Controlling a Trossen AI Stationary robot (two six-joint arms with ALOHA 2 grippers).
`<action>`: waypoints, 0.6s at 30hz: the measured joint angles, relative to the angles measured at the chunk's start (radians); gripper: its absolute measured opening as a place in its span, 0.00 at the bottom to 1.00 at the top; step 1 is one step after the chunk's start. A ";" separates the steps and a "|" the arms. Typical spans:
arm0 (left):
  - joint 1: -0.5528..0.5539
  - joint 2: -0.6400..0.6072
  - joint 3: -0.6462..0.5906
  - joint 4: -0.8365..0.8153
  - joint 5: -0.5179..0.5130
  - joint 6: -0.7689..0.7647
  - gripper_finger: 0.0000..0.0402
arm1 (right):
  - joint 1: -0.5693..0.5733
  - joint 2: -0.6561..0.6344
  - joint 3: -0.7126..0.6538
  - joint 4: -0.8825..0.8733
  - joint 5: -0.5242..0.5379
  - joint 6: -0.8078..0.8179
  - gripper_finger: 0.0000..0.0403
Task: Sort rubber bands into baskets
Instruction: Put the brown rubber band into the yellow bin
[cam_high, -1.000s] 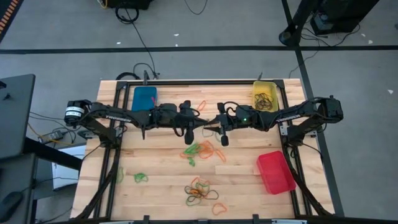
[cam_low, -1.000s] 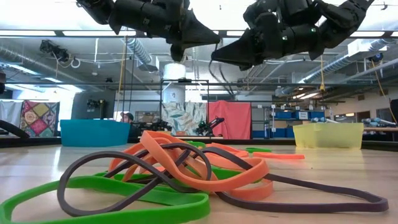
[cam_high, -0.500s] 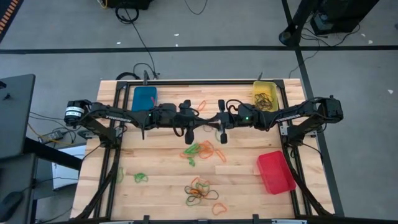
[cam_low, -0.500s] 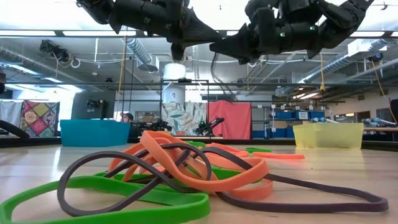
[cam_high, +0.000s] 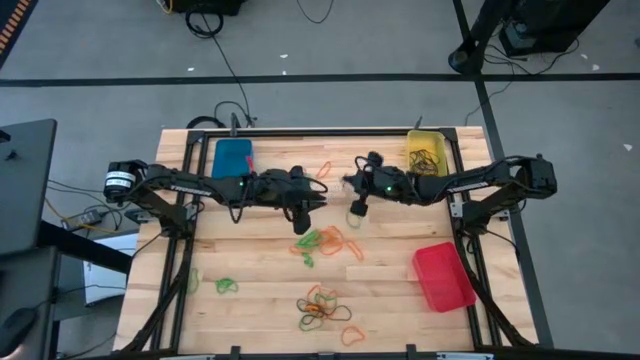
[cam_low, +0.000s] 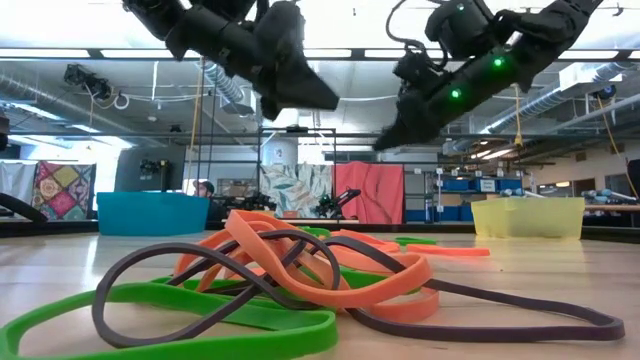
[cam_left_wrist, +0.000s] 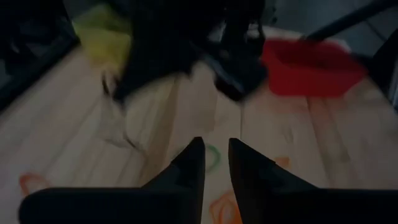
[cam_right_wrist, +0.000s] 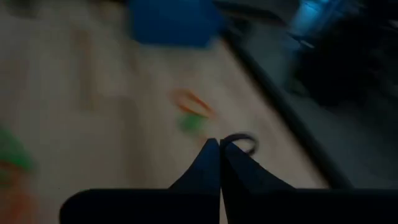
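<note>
Rubber bands lie in loose heaps on the wooden table: an orange and green heap (cam_high: 326, 241) at the middle, a mixed heap (cam_high: 320, 309) near the front edge and also close up in the low view (cam_low: 290, 280), and a green one (cam_high: 226, 286) at the left. My left gripper (cam_left_wrist: 216, 155) hangs open and empty above the table's middle (cam_high: 302, 222). My right gripper (cam_right_wrist: 219, 149) is shut beside it (cam_high: 357, 208), with a small dark rubber band (cam_right_wrist: 240, 142) at its fingertips. The baskets stand apart: blue (cam_high: 233, 158), yellow (cam_high: 425, 150), red (cam_high: 443, 276). My right gripper has the small dark rubber band's loop (cam_right_wrist: 236, 139) standing out right beside its shut fingertips, clear of the table. The fingers slant downward. The pinched part is hidden between the fingers, so I cannot tell how much of the band they have.
The yellow basket holds several dark bands. An orange band (cam_high: 322, 168) lies near the far edge, between the blue basket and the grippers. Metal rails (cam_high: 330, 130) frame the table, and black cables trail off its far left corner.
The two grippers stood tip to tip high above the table's middle; now they have drawn apart. My right gripper has turned about and come down a little, swinging toward the table's far edge. My left gripper has tipped down a little.
</note>
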 joint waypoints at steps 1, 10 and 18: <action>-0.003 0.000 -0.013 0.002 0.000 -0.003 0.20 | -0.006 -0.012 0.000 -0.035 0.057 0.006 0.01; -0.055 0.000 -0.178 0.146 0.006 -0.105 0.20 | -0.101 -0.148 0.000 -0.354 0.436 -0.032 0.02; -0.094 0.000 -0.331 0.274 -0.026 -0.225 0.20 | -0.211 -0.260 0.000 -0.563 0.616 -0.001 0.02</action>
